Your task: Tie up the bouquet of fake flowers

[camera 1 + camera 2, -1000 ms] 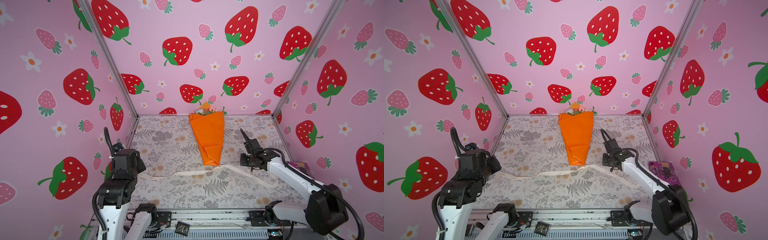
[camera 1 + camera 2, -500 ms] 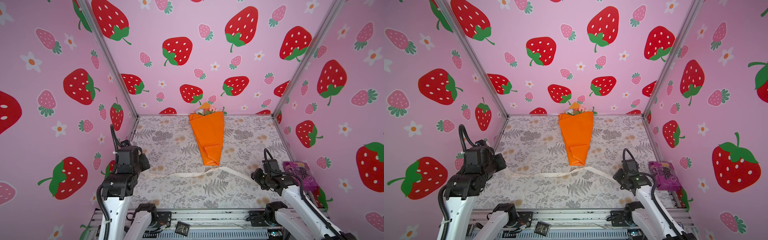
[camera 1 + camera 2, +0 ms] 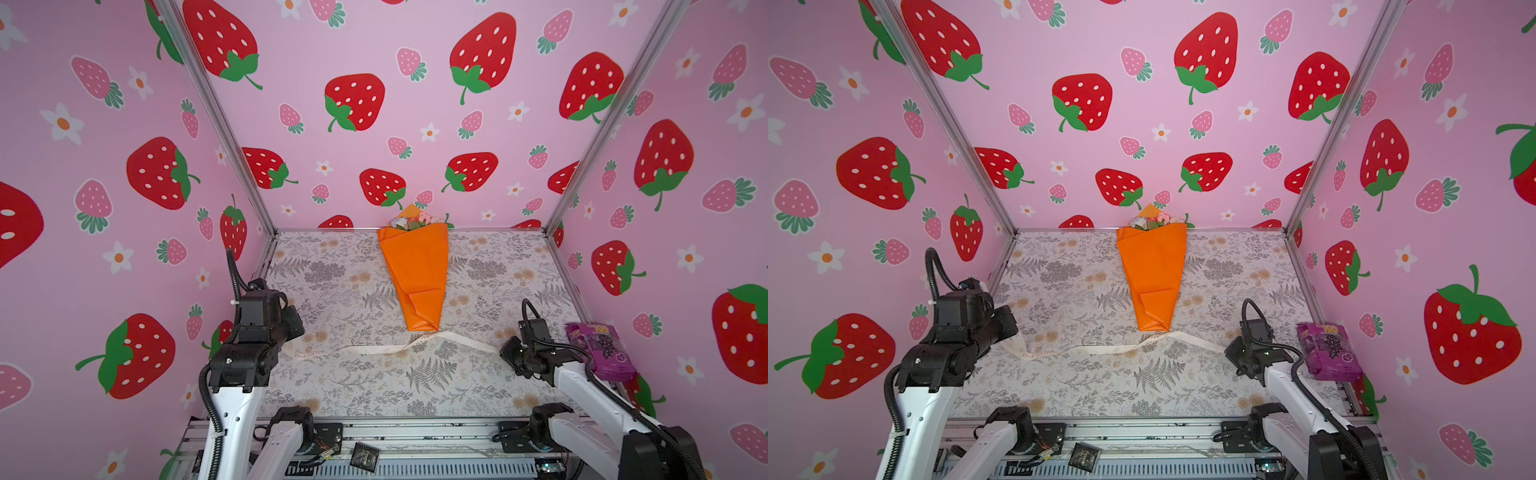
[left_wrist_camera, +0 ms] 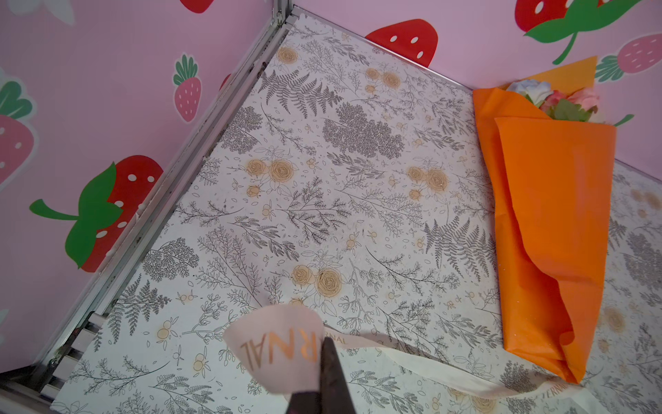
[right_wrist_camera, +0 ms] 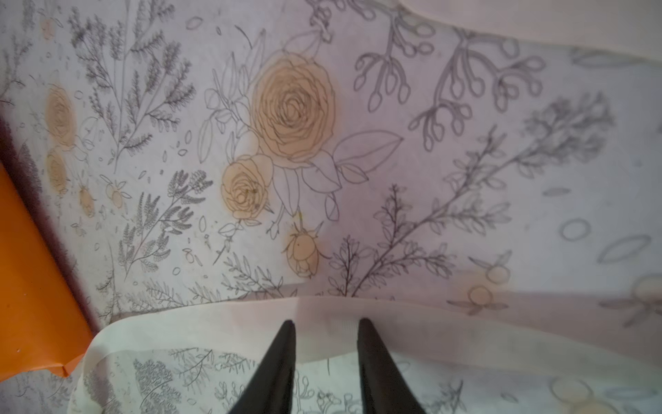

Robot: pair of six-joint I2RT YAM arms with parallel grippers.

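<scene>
The bouquet of fake flowers (image 3: 415, 270) (image 3: 1152, 270) lies in an orange paper cone at the middle back of the table, its pink and white blooms (image 4: 559, 100) against the back wall. A cream ribbon (image 3: 374, 349) (image 3: 1100, 351) runs across the table just in front of the cone's tip. My left gripper (image 3: 286, 328) (image 4: 326, 340) is shut on the ribbon's left end, which curls up by the fingertip. My right gripper (image 3: 509, 351) (image 5: 326, 322) is low over the ribbon's (image 5: 394, 322) right part, with its jaws apart on either side of a stretch of it.
A purple packet (image 3: 600, 351) (image 3: 1329, 351) leans at the right wall beside the right arm. Pink strawberry walls close in the table on three sides, with metal frame posts in the back corners. The floral table sheet (image 3: 353, 390) stretches between both arms.
The right arm has pulled back from beside the cone's tip to the ribbon's right part, and its jaws have narrowed. The left arm has shifted slightly inward, still holding the ribbon end.
</scene>
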